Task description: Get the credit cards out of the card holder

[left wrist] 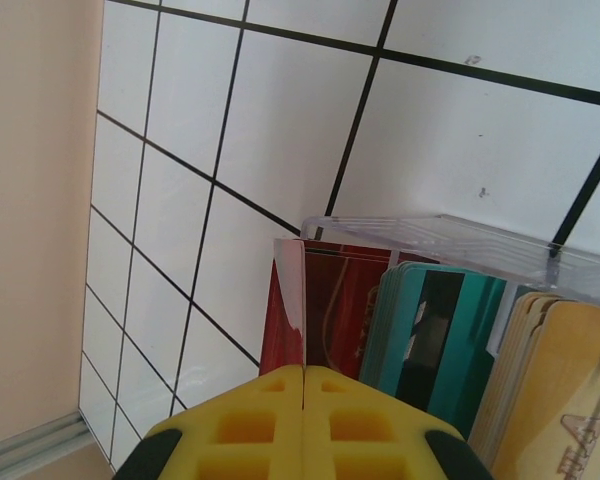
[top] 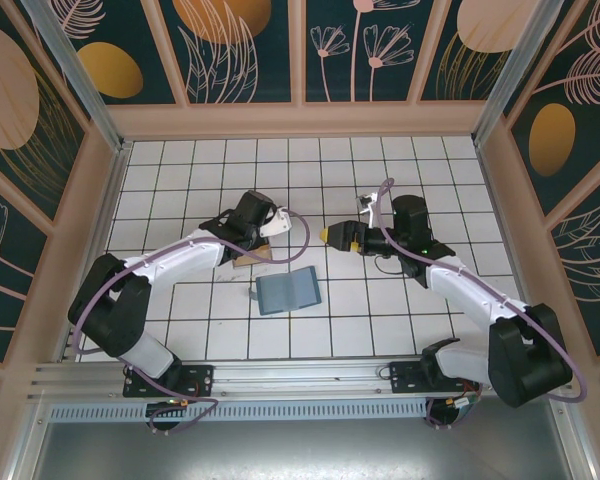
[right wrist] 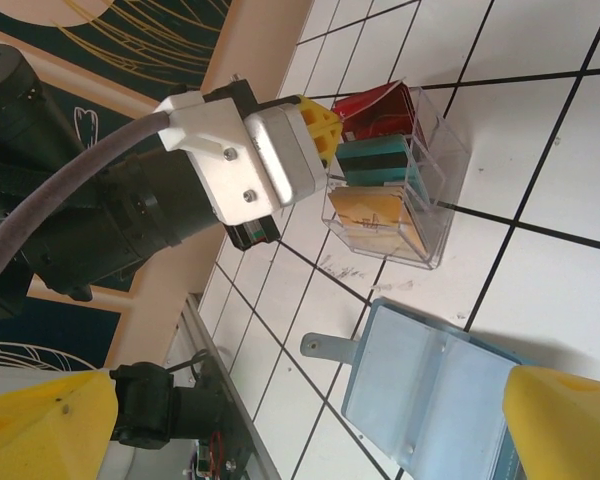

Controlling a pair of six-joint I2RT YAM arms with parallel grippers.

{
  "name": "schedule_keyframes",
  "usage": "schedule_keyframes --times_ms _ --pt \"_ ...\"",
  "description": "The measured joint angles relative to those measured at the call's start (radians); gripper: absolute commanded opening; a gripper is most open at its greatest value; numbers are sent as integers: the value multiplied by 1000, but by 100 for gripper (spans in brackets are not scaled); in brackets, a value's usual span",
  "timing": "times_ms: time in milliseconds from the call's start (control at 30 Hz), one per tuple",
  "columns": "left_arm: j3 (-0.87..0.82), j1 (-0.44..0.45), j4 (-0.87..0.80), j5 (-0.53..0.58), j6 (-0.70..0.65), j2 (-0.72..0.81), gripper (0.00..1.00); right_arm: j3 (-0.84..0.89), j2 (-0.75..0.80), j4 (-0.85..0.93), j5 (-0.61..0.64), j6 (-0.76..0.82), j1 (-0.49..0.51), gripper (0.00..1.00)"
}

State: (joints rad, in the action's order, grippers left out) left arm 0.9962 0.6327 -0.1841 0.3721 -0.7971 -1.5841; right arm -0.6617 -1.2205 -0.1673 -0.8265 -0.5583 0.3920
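Note:
My left gripper is shut on a red credit card, seen edge-on, at the red end of a clear divided box. Red, teal and tan cards stand in that box. In the top view the left gripper is over the box. The slate-blue card holder lies open and flat on the tiles, its strap tab sticking out. My right gripper hovers open above and to the right of the holder, with nothing between its yellow fingers.
White tiled floor with peach-framed dark teal walls on three sides. A metal rail with both arm bases runs along the near edge. The left arm's purple cable loops between the two grippers.

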Motion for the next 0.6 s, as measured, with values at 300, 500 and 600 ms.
schedule_keyframes --times_ms 300,500,600 --pt "22 -3 -21 3 0 13 0 -2 -6 1 0 0 -2 99" --pt "63 -5 -64 -26 2 50 0 -2 -6 1 0 0 -4 99" --pt "63 -5 -89 -44 8 64 0 -2 -6 2 0 0 -5 99"
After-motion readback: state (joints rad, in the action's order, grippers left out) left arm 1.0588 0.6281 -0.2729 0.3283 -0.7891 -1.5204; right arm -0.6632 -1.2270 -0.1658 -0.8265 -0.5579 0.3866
